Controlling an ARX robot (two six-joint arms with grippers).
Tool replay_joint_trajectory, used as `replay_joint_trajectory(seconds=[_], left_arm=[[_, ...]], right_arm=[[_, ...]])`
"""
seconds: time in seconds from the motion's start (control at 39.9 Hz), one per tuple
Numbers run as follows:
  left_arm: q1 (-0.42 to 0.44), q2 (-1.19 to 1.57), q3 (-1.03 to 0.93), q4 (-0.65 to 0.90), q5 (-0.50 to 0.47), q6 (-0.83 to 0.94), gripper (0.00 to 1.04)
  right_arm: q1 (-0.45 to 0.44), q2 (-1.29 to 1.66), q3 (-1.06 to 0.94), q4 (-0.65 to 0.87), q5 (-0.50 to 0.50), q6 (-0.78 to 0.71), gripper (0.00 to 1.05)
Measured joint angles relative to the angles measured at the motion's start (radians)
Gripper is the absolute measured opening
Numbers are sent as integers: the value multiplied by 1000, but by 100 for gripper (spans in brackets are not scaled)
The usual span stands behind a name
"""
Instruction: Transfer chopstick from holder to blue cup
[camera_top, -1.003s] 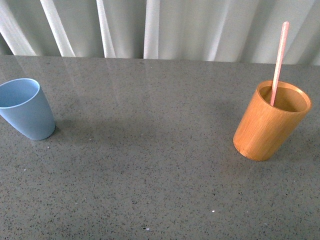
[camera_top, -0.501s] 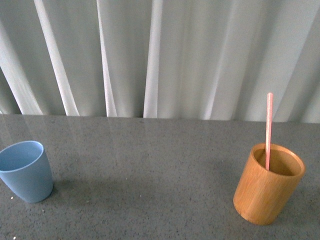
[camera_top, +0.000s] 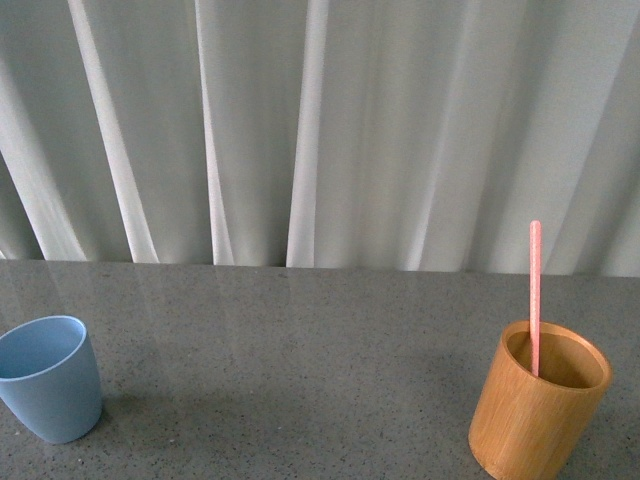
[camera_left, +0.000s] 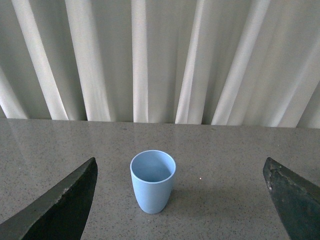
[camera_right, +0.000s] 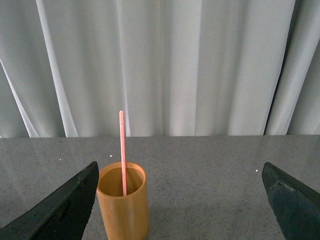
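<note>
The light blue cup (camera_top: 47, 378) stands upright at the table's left; in the left wrist view the blue cup (camera_left: 152, 181) is some way ahead of my left gripper (camera_left: 180, 197), which is open and empty. The orange-brown holder (camera_top: 537, 402) stands at the right with one pale pink chopstick (camera_top: 535, 290) upright in it. In the right wrist view the holder (camera_right: 123, 204) and chopstick (camera_right: 122, 150) stand ahead of my open right gripper (camera_right: 180, 200), toward one finger. Neither arm shows in the front view.
A grey speckled table (camera_top: 300, 380) carries both containers, with bare surface between them. White pleated curtains (camera_top: 320, 130) hang right behind the table's far edge.
The front view has tilted upward: cup and holder have slid lower in the picture and far more curtain shows. Cup, holder and chopstick stand as before.
</note>
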Motion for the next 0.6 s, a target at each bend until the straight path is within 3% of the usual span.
replay_joint_trajectory(seconds=[0.2, 0.33, 0.38, 0.45, 0.55, 0.6], left_arm=[[0, 0, 0, 0, -2, 0, 98], [-79, 133, 84, -230, -251, -190, 98], [-82, 185, 98, -266, -285, -265, 98], [-50, 301, 134, -236, -239, -350, 98], [-2, 546, 270, -189, -140, -321, 98], [3, 692, 357, -222, -32, -280, 98]], right_arm=[[0, 0, 0, 0, 0, 0, 95], [0, 0, 0, 0, 0, 0, 95], [0, 0, 0, 0, 0, 0, 95], [0, 0, 0, 0, 0, 0, 95], [0, 0, 0, 0, 0, 0, 95], [0, 0, 0, 0, 0, 0, 95]])
